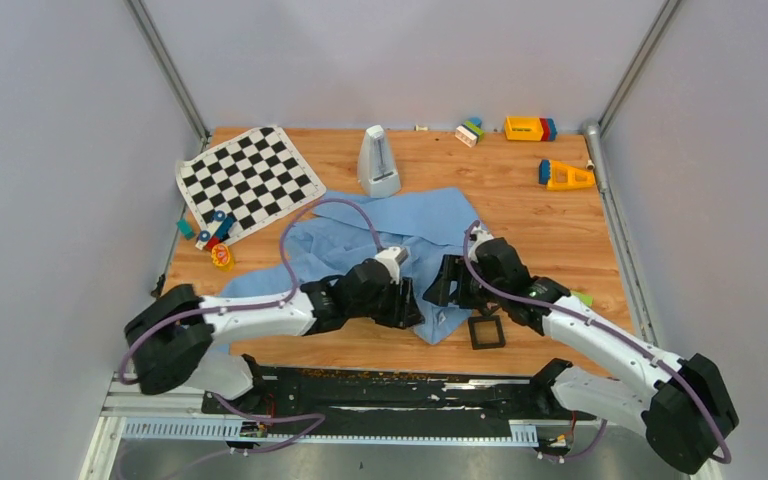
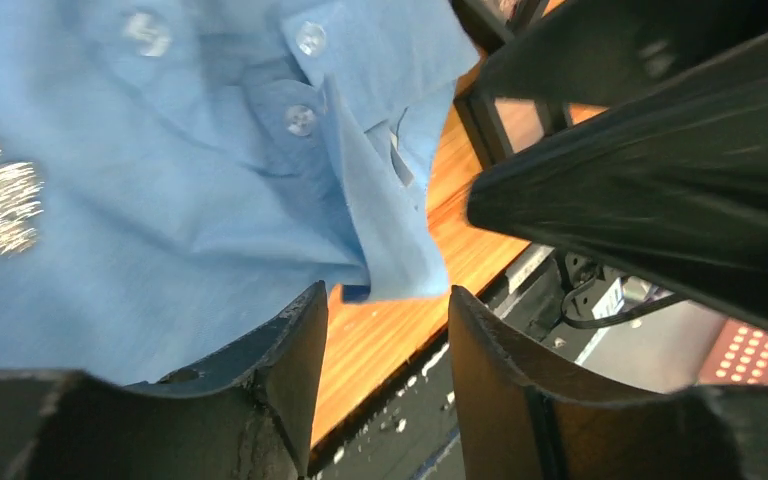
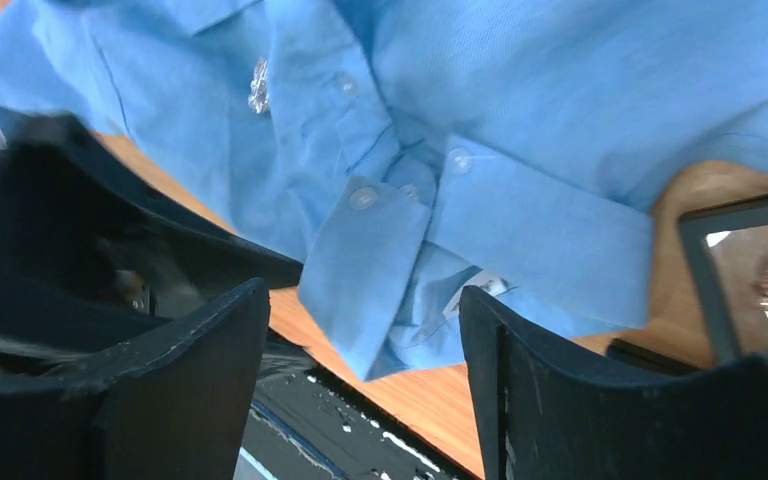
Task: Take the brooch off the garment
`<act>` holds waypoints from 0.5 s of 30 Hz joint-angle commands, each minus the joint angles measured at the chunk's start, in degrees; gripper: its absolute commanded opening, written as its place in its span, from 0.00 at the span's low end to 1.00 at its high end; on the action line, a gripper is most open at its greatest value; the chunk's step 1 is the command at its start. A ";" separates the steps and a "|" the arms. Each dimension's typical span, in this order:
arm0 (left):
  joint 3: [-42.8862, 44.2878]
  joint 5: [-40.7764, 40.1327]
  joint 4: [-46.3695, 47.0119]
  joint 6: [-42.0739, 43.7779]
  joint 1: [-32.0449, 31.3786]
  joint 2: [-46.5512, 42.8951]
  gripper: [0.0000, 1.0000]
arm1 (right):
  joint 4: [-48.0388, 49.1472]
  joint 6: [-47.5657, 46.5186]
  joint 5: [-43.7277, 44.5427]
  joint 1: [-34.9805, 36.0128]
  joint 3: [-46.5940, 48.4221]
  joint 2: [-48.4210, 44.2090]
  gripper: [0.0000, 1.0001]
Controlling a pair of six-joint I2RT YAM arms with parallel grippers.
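Your left pincer and right pincer both spread apart, holding nothing, close over garment; brooch pinned on it.

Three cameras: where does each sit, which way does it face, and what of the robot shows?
Top view: high behind the bases, looking down on the table; left arm and right arm reach onto the blue shirt.
Left wrist view: on the left arm, facing shirt buttons and the table's near edge; the open left claw shows.
Right wrist view: on the right arm, facing the shirt front; the open right claw shows.
Shared: both wrist views catch the sparkly brooch on the shirt.
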 commanded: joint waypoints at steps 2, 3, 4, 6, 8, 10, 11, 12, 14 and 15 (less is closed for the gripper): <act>3.66 -12.56 -20.62 3.52 1.66 -19.04 0.61 | 4.44 1.02 3.40 5.93 1.43 3.27 0.67; 3.98 -13.02 -23.04 4.51 2.30 -22.24 0.61 | 4.90 1.10 3.91 7.18 1.95 4.61 0.66; 4.25 -13.73 -26.83 4.96 3.71 -23.73 0.62 | 5.32 1.11 4.65 8.81 2.62 6.12 0.65; 3.77 -14.07 -29.98 6.32 6.22 -27.23 0.62 | 5.41 1.11 7.01 11.93 4.84 10.14 0.65; 3.02 -13.16 -30.56 8.70 8.50 -29.08 0.61 | 4.84 1.35 9.39 14.45 8.53 14.74 0.64; 2.85 -12.55 -29.78 11.19 9.77 -28.77 0.60 | 4.38 1.59 10.71 15.79 11.56 19.52 0.63; 2.96 -12.66 -29.51 12.03 10.08 -27.49 0.60 | 4.11 2.02 12.77 15.98 12.91 21.33 0.63; 3.44 -13.27 -29.24 13.30 10.20 -26.62 0.60 | 3.73 2.78 14.67 16.07 14.10 22.95 0.63; 3.97 -14.54 -28.41 14.96 10.99 -23.70 0.60 | 2.97 4.41 18.04 16.12 16.24 25.95 0.67; 3.56 -14.62 -27.81 15.15 12.56 -21.89 0.60 | 2.76 4.91 19.68 16.08 17.30 27.67 0.70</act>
